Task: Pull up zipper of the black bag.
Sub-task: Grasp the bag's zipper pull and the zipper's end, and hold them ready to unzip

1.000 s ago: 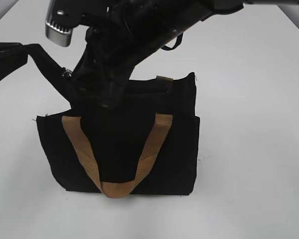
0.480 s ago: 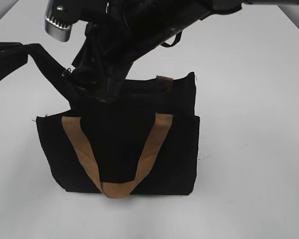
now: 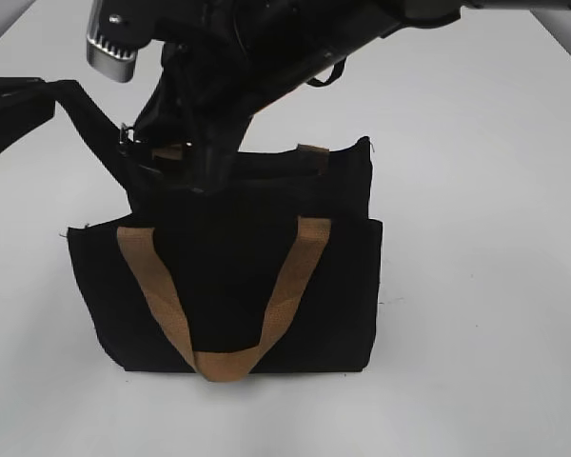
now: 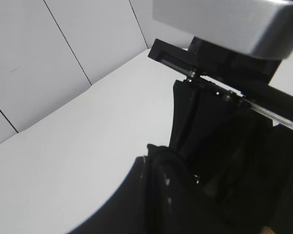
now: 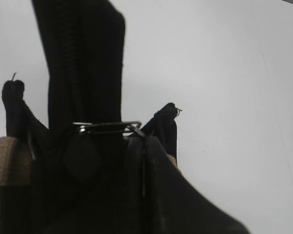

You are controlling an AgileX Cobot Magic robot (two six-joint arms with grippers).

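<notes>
Upright black bag (image 3: 266, 286), zipper (image 3: 266, 164) crosswise

Arms crowd the black bag (image 3: 266, 276); right side open.

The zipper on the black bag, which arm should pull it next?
Probably the right arm. Its fingers sit right at the zipper's silver pull, at the black bag's top left corner. The left arm's fingers only stretch the bag's end tail sideways.

Lab-like test bench: bare white tabletop (image 3: 485, 190), plain panelled wall (image 4: 63, 44).
</notes>
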